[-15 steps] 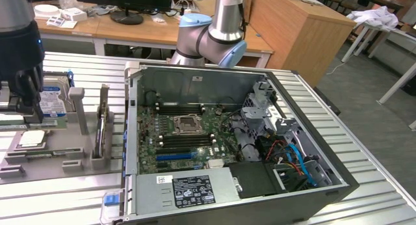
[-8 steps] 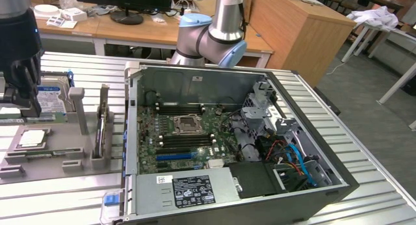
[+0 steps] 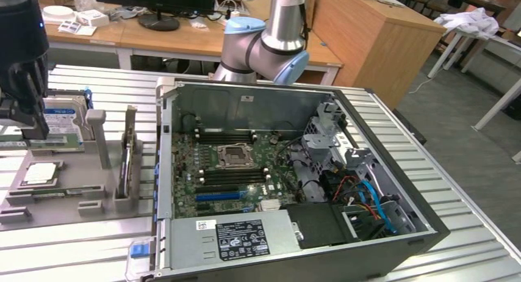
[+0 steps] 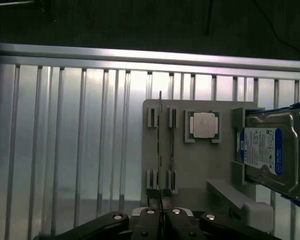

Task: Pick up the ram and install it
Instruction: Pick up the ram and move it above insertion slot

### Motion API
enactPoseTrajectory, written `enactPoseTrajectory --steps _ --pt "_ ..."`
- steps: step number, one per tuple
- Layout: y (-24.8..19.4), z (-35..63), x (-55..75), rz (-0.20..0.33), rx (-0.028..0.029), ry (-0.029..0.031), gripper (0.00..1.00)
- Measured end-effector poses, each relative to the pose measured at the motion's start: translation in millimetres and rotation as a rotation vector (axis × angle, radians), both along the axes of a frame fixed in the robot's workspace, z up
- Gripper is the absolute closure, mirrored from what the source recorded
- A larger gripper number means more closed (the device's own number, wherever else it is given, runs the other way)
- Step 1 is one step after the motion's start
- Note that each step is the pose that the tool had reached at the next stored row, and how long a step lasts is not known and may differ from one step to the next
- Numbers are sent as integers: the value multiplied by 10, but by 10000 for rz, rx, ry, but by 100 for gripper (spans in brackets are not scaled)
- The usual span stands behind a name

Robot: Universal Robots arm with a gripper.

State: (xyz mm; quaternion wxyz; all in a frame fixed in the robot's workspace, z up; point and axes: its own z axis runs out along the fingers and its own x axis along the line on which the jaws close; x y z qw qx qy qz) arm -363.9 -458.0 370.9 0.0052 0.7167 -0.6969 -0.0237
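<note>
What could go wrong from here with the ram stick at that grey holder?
The fingers seem shut on the ram near its middle, but the long thin stick may tilt or slip. The processor chip sits close beside it in the same grey holder; a sideways swing might knock it. The computer case has raised walls that the ram could clip.

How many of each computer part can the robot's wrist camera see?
ram: 2
processor chip: 1
hard drive: 1
Total: 4
</note>
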Motion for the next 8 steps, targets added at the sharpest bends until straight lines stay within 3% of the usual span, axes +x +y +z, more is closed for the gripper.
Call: enactPoseTrajectory --steps 8 --pt "0 119 0 -1 -3 0 89"
